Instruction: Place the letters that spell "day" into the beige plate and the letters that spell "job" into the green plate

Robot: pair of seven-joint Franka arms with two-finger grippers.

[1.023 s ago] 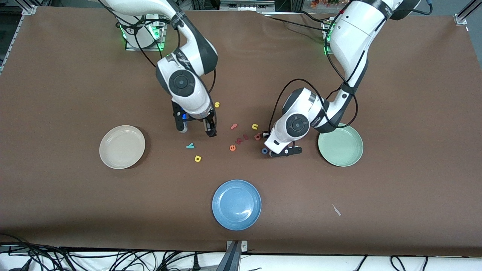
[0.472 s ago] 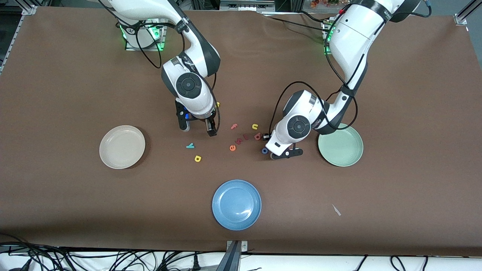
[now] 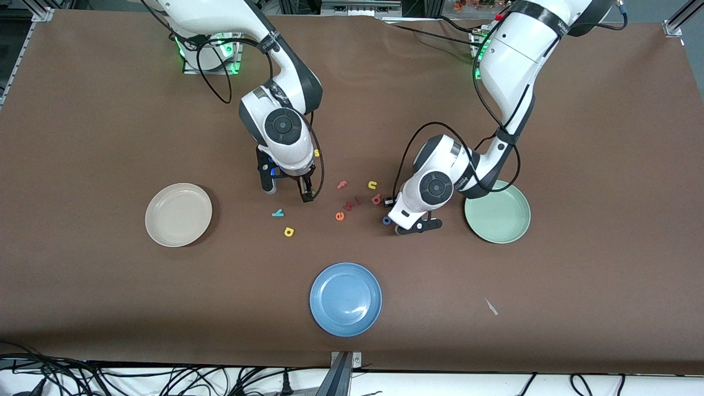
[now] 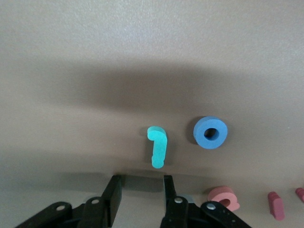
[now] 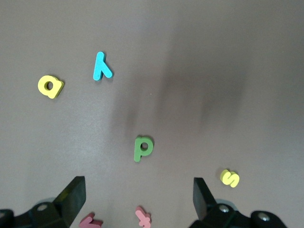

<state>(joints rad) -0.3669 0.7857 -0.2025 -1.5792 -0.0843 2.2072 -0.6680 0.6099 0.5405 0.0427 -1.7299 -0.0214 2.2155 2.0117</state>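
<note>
Clearly, from the front both plates, beige plate (image 3: 178,214) and green plate (image 3: 498,213), lie bare; in the left wrist view the half-open, empty left gripper (image 4: 141,192) should center over the teal "j" (image 4: 157,146) beside the blue "o" (image 4: 210,132); in the right wrist view the wide, empty right gripper (image 5: 137,195) should straddle the green "d" (image 5: 143,147).

Brown table (image 3: 82,137); three plates (image 3: 179,214); foam letters (image 3: 289,232)

Bare table (image 3: 99,110) surrounds the beige plate (image 3: 178,214) and green plate (image 3: 498,213). Between them, scattered letters crowd the middle; the blue plate (image 3: 345,298) sits nearer the camera.
</note>
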